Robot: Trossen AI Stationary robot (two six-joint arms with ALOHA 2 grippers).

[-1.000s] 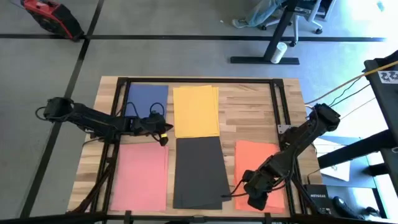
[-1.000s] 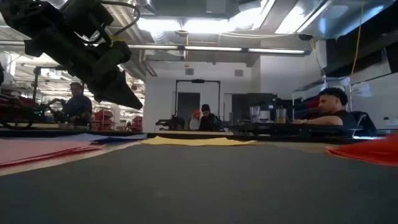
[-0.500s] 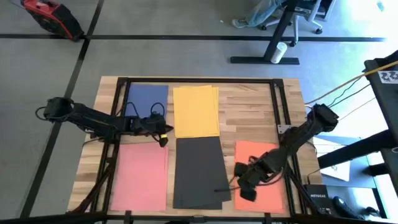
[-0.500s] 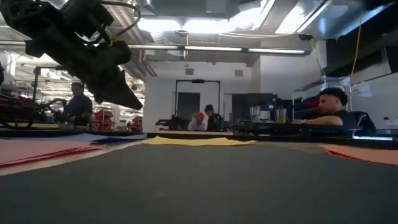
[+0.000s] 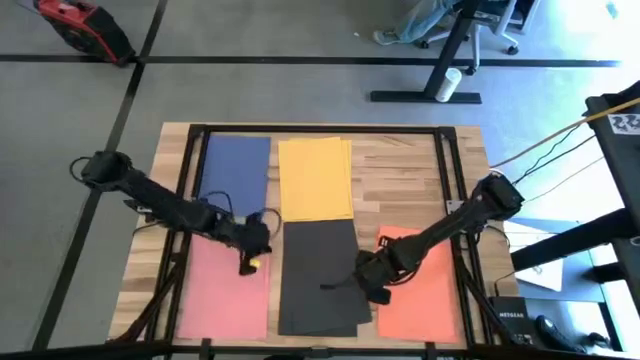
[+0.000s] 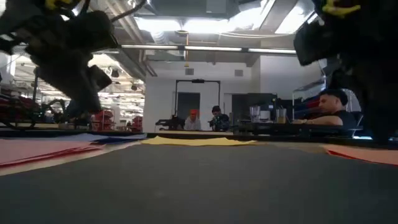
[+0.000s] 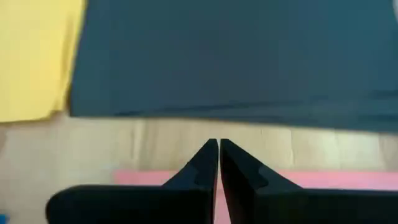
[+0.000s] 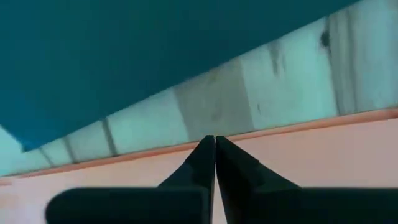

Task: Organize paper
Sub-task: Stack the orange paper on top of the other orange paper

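Observation:
Five coloured paper sheets lie flat on the wooden table: blue (image 5: 236, 165) and yellow (image 5: 315, 178) at the far side, pink (image 5: 224, 285), black (image 5: 318, 278) and orange (image 5: 420, 290) at the near side. My left gripper (image 5: 247, 262) is shut over the pink sheet's far right corner (image 7: 311, 180), beside the black sheet (image 7: 249, 56). In the low view it looks clear of the table. My right gripper (image 5: 368, 287) is shut at the gap between the black and orange sheets. My right gripper's shut fingertips (image 8: 214, 140) stand at the orange sheet's left edge (image 8: 280, 127), coming slantwise from the table's right. I cannot tell whether they touch the sheet. The sheet lies flat.
A dark metal frame (image 5: 320, 130) runs around the table top. Strips of bare wood (image 7: 186, 140) separate the sheets. The far right of the table (image 5: 400, 175) is bare wood. People sit at desks (image 6: 336, 106) in the room beyond.
My left gripper has gone toward the near edge, from between the blue and yellow sheets to the pink sheet's far right corner, turning as it went. My right gripper has gone left and farther in, from the orange sheet's near end to its left edge. The orange sheet's raised part has settled flat.

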